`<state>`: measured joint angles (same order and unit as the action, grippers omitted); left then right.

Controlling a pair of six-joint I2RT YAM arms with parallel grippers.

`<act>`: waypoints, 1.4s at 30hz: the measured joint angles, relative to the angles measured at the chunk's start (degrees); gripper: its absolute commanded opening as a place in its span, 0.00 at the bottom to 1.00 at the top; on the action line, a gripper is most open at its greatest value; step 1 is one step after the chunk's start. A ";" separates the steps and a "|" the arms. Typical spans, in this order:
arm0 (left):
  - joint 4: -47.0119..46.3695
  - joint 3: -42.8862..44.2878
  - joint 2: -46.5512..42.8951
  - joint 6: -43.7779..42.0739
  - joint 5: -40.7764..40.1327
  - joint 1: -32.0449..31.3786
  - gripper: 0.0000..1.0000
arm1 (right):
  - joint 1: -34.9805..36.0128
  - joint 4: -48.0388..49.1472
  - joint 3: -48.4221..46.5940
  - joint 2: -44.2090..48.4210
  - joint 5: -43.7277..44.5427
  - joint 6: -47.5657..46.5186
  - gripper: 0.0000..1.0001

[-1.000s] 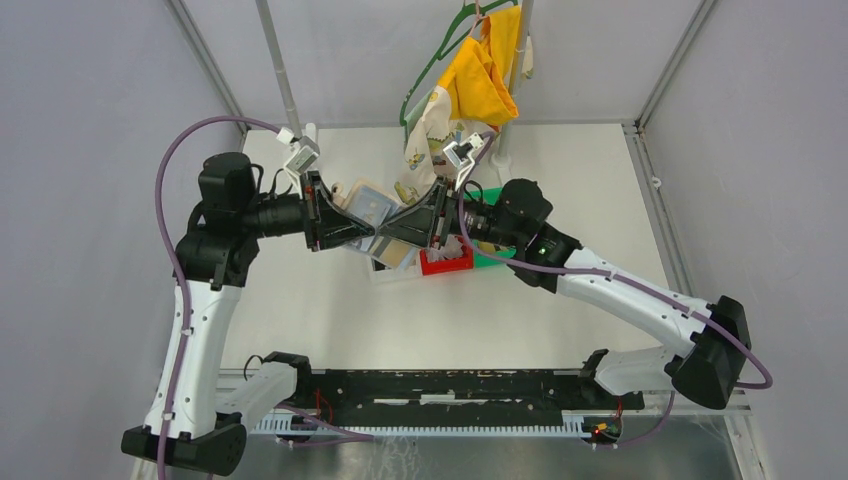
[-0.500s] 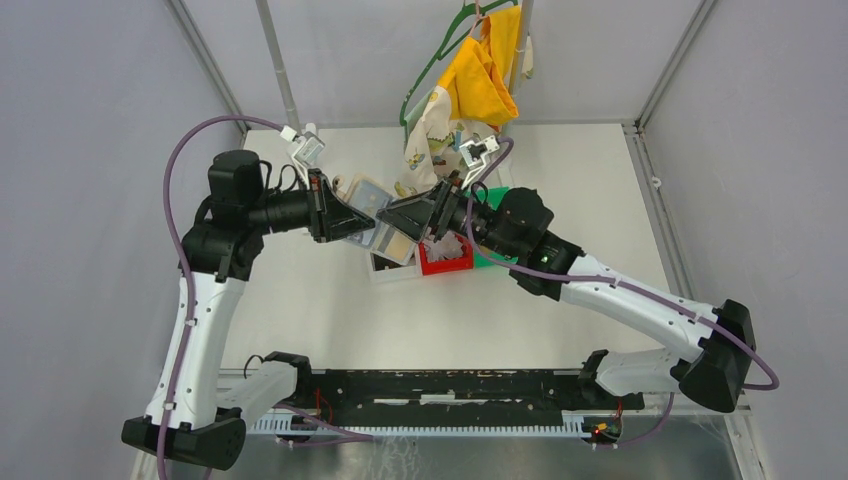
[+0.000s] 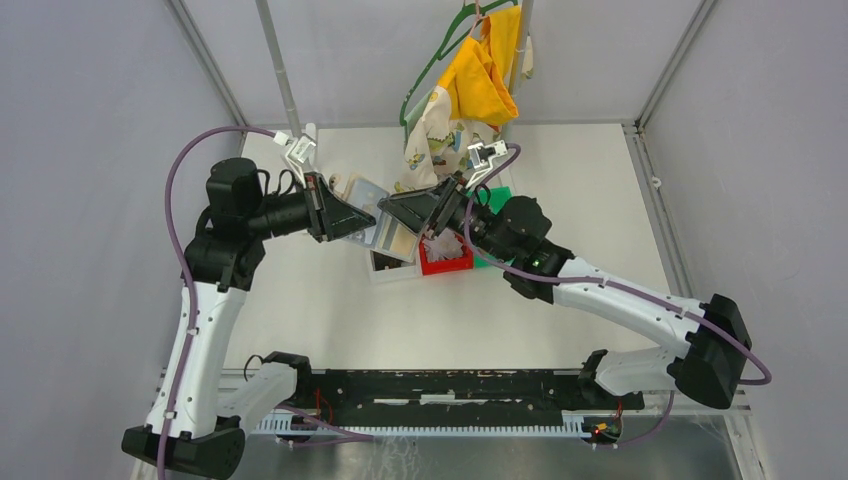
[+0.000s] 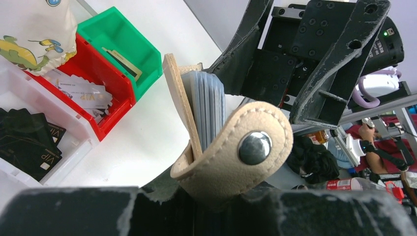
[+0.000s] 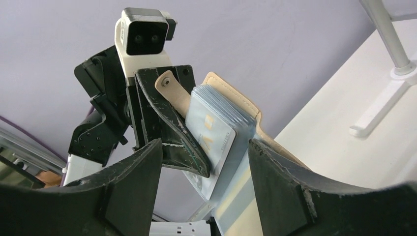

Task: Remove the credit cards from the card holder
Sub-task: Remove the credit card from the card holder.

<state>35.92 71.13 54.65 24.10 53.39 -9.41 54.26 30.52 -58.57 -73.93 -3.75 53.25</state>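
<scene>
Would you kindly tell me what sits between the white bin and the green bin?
The red bin stands between them, clearest in the left wrist view.

- Black cards (image 4: 22, 147) in the white bin (image 4: 71, 160): "VIP" in small pale letters near a corner. It is clear on one card and fainter on a second.
- Pale cards (image 4: 81, 91) in the red bin (image 4: 118, 98): "VIP" on one card. The line of small print above it is too fine to read.
- Front card (image 5: 211, 142) in the card holder (image 4: 231, 172): pale marks, not legible.
- No other lettering can be read.
</scene>
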 measured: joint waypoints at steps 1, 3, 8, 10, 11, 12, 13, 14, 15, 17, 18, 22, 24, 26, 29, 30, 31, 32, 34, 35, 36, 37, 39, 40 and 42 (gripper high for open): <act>-0.11 0.00 -0.20 0.52 -0.22 0.00 0.10 | -0.02 0.39 0.04 -0.15 0.00 0.13 0.70; -0.42 0.00 -0.44 1.14 -0.55 0.02 0.08 | 0.00 1.90 0.07 -0.74 -0.13 1.05 0.69; -0.55 0.00 -0.15 2.71 -0.57 0.35 0.02 | -0.07 3.08 0.04 -1.68 -0.31 2.49 0.65; -0.55 0.04 -0.15 2.84 -0.39 0.35 0.02 | -0.04 3.13 0.07 -1.60 -0.24 2.71 0.63; -0.52 0.13 -0.17 2.84 -0.33 0.35 0.02 | 0.00 3.26 0.20 -1.53 -0.20 2.86 0.62; -0.50 0.28 -0.22 2.84 -0.26 0.35 0.03 | 0.02 3.43 0.33 -1.38 -0.15 2.95 0.62; -0.48 0.46 -0.24 2.84 -0.04 0.35 0.04 | 0.02 3.54 0.39 -1.22 -0.17 3.08 0.61; -0.50 0.68 -0.24 2.84 0.20 0.35 0.04 | 0.04 3.87 0.55 -1.09 -0.17 3.13 0.60; -0.50 0.87 -0.24 2.84 0.48 0.35 0.04 | 0.09 4.42 0.79 -0.92 -0.15 3.21 0.59; -0.50 1.18 -0.39 2.84 1.09 0.35 0.03 | 0.17 5.51 1.44 -0.55 -0.22 3.63 0.58; -0.48 1.25 -0.50 2.84 1.31 0.35 0.03 | 0.22 5.97 1.68 -0.46 -0.28 3.96 0.57; 0.24 1.46 -0.83 2.75 1.57 0.35 0.02 | 0.39 6.56 2.01 -0.44 -0.48 4.42 0.55; 0.79 1.64 -0.98 2.60 1.29 0.35 0.04 | 0.46 6.58 2.10 -0.44 -0.57 4.55 0.55; 1.40 1.70 -1.25 2.36 0.81 0.35 0.11 | 0.52 6.62 2.23 -0.44 -0.74 4.63 0.54; 1.97 1.84 -1.57 2.05 0.63 0.33 0.12 | 0.76 7.89 2.82 -0.66 -0.90 5.40 0.49; 2.08 1.97 -1.57 2.03 0.66 0.33 0.12 | 0.76 8.76 3.13 -0.90 -1.44 6.01 0.49; 2.14 2.05 -1.53 1.99 0.63 0.33 0.10 | 0.81 9.46 3.28 -1.27 -1.95 6.49 0.49; 2.36 2.12 -1.51 1.86 0.50 0.33 0.09 | 0.90 10.12 3.30 -1.77 -2.62 7.08 0.48; 3.52 2.43 -1.33 1.57 -0.52 0.35 0.08 | 0.98 11.47 3.32 -2.91 -3.58 8.09 0.48; 4.11 2.62 -1.18 1.40 -1.07 0.35 0.08 | 0.98 11.96 3.37 -3.34 -3.80 8.52 0.48; 4.61 2.82 -1.01 1.31 -1.46 0.35 0.09 | 0.96 12.52 3.52 -3.76 -3.89 8.98 0.48; 5.11 3.02 -0.74 1.18 -1.99 0.35 0.11 | 0.96 13.11 3.80 -4.11 -3.91 9.57 0.47; 5.79 3.21 -0.26 0.87 -2.36 0.35 0.15 | 0.96 13.97 4.22 -4.61 -3.91 10.29 0.44; 6.05 3.28 -0.04 0.42 -2.45 0.35 0.16 | 0.96 14.32 4.37 -4.92 -3.89 10.60 0.41; 6.19 3.28 0.20 0.24 -2.56 0.35 0.18 | 0.79 15.04 4.48 -5.57 -3.82 11.30 0.33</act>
<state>42.11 74.41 54.85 24.34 50.83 -9.06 55.05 45.56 -54.08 -79.50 -7.57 64.55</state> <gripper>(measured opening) 0.266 0.423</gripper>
